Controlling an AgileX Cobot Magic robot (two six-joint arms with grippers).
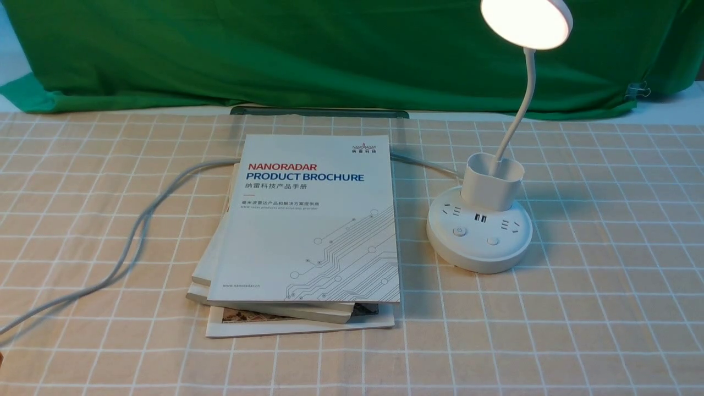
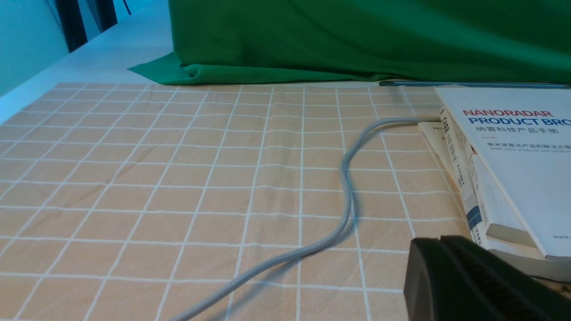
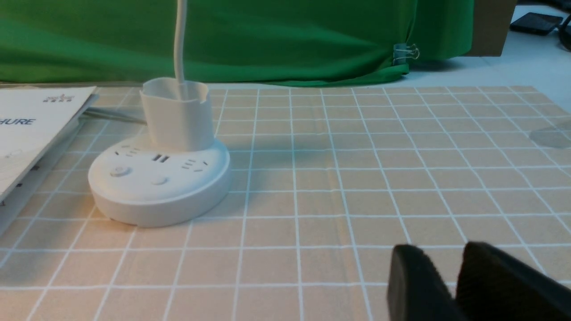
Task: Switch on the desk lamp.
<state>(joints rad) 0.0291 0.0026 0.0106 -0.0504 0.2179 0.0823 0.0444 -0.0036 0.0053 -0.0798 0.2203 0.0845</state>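
Observation:
The desk lamp [image 1: 479, 234] stands right of centre on the checked cloth. It is all white, with a round base, a cup holder [image 1: 491, 180], a gooseneck and a disc head [image 1: 525, 22] that glows. Two buttons [image 1: 459, 231] sit on the base front, beside the sockets. The base also shows in the right wrist view [image 3: 156, 187]. My right gripper [image 3: 450, 256] hovers low over bare cloth, well clear of the base, its fingertips a narrow gap apart and empty. My left gripper [image 2: 439, 243] is shut and empty, raised short of the books. Neither gripper shows in the front view.
A stack of books topped by a white brochure [image 1: 311, 220] lies left of the lamp. A grey cable [image 1: 137, 231] runs from behind the books across the left of the cloth, also in the left wrist view [image 2: 348, 187]. A green cloth [image 1: 330, 49] hangs at the back.

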